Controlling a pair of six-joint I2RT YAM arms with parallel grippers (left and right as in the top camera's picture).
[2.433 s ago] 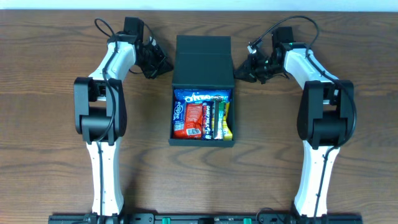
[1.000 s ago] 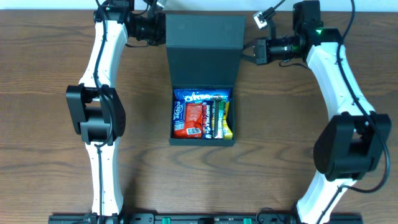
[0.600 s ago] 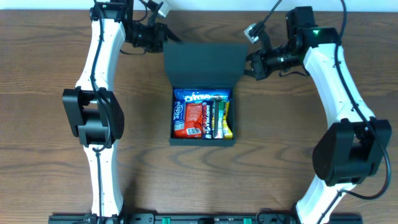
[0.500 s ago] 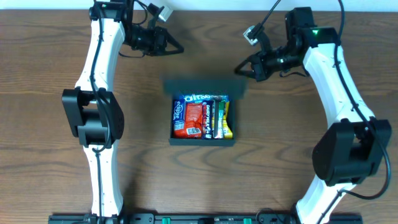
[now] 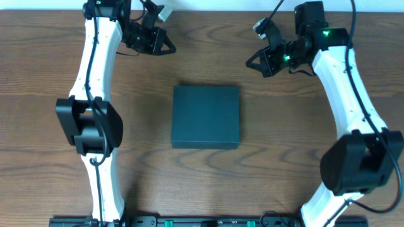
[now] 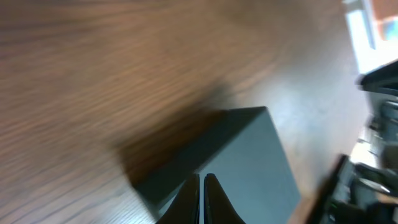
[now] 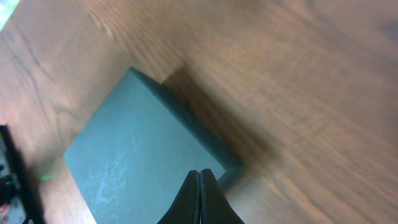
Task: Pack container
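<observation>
The dark teal-black container (image 5: 206,116) lies in the middle of the table with its flap lid down flat, so the snack packets are hidden inside. My left gripper (image 5: 168,48) is shut and empty, held above the table to the container's far left, apart from it. My right gripper (image 5: 249,63) is shut and empty to its far right, also apart. In the left wrist view the container (image 6: 249,162) lies beyond the closed left gripper (image 6: 202,183). In the right wrist view the container (image 7: 137,162) shows under the closed right gripper (image 7: 200,180).
The brown wooden table (image 5: 50,126) surrounds the container on all sides. Both arm bases stand at the front edge (image 5: 208,221). A pale wall strip runs along the table's far edge (image 5: 208,5).
The raised lid has dropped shut over the snack packets. Both grippers have let go of the lid and drawn back and outward toward the table's far edge.
</observation>
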